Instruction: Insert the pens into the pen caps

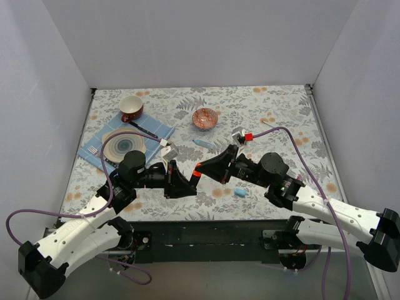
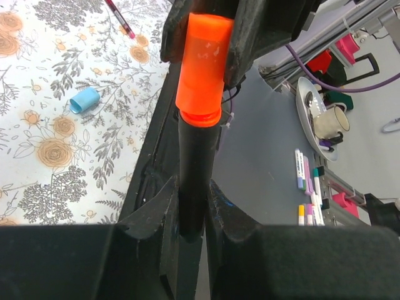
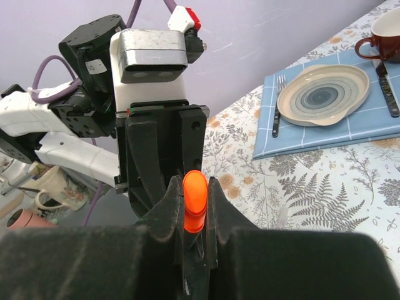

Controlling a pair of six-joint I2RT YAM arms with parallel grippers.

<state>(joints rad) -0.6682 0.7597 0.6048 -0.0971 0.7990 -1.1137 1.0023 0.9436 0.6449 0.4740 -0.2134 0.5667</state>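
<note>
The two grippers meet tip to tip above the table's near middle. My left gripper (image 1: 185,185) (image 2: 192,187) is shut on the stubby black marker (image 2: 194,162), which points away from it. An orange cap (image 2: 201,69) (image 3: 195,199) (image 1: 197,173) sits over the marker's far end, and my right gripper (image 1: 207,167) (image 3: 195,187) is shut on that cap. A light blue pen (image 1: 203,144) lies beyond the grippers on the cloth. The light blue cap (image 1: 240,192) (image 2: 84,100) rests near the front edge. A thin magenta-red pen (image 2: 120,19) lies farther off.
A blue placemat (image 1: 159,129) at the back left carries a plate (image 1: 123,145) (image 3: 324,97), a fork (image 3: 275,115) and a dark red mug (image 1: 131,108). A small red bowl (image 1: 205,118) stands at the back centre. White walls enclose three sides.
</note>
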